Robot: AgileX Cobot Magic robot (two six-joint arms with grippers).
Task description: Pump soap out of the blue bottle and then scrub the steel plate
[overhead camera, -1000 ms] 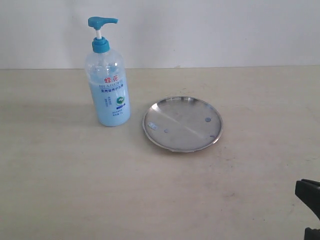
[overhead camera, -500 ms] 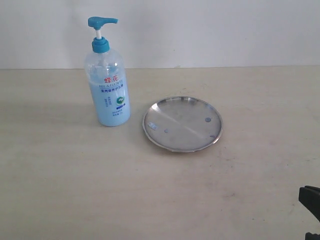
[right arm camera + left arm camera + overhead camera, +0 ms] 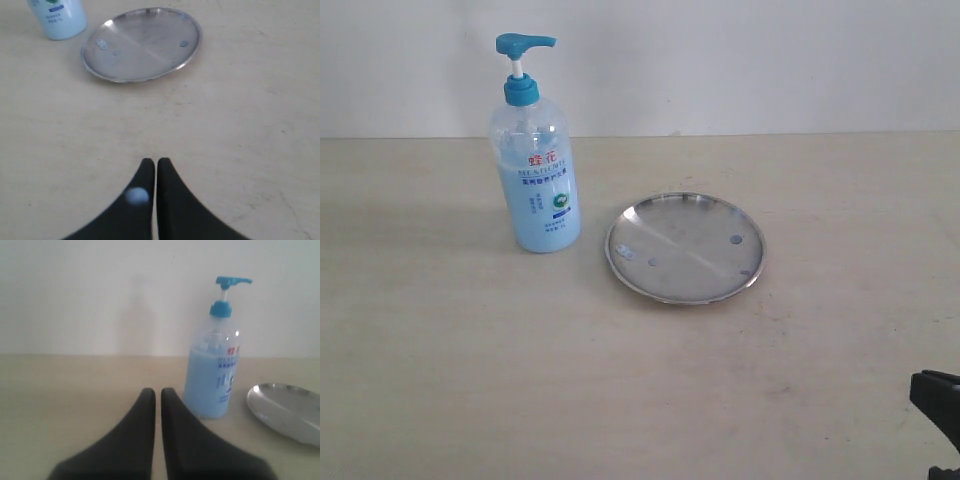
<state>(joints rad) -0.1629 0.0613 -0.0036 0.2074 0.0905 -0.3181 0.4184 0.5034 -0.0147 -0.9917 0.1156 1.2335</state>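
Observation:
The blue bottle (image 3: 535, 150) stands upright on the table (image 3: 470, 350), its pump head (image 3: 523, 44) raised; pale soap (image 3: 542, 215) fills most of it. To its right lies the steel plate (image 3: 685, 246) with a few small spots and a whitish dab (image 3: 626, 253). The left wrist view has the bottle (image 3: 214, 370) and plate (image 3: 287, 411) ahead of my left gripper (image 3: 157, 392), shut and empty. My right gripper (image 3: 155, 162) is shut and empty too, well short of the plate (image 3: 142, 42). A black part of the right arm (image 3: 940, 400) shows at the lower right edge of the exterior view.
A plain white wall (image 3: 740, 60) rises behind the table's far edge. A pale round spot (image 3: 136, 196) sits on one of the right gripper's fingers.
The black piece of the right arm at the lower right corner drifted slightly down and then back a little. Bottle and plate stayed put.

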